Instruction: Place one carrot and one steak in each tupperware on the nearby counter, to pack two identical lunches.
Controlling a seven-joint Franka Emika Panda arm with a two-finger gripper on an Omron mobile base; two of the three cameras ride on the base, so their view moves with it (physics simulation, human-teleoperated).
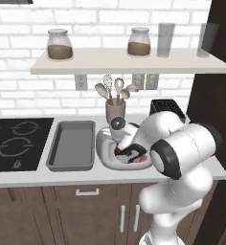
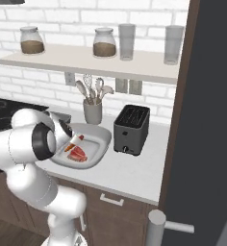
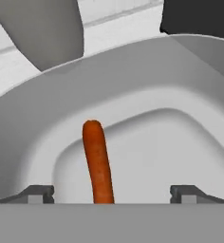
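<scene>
Orange carrot lies in the light oval tub, centre-bottom of the hand view, its long axis running straight up from between the wide-spread gripper, which holds nothing. In the right base view a steak rests beside it.

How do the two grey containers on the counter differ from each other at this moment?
The rectangular tray is darker grey with straight walls; the oval basin is lighter and rounded. The tray shows no food in it, while the basin holds a carrot and a steak. The tray lies next to the stovetop, the basin nearer the toaster. Both are shallow and lidless.
</scene>
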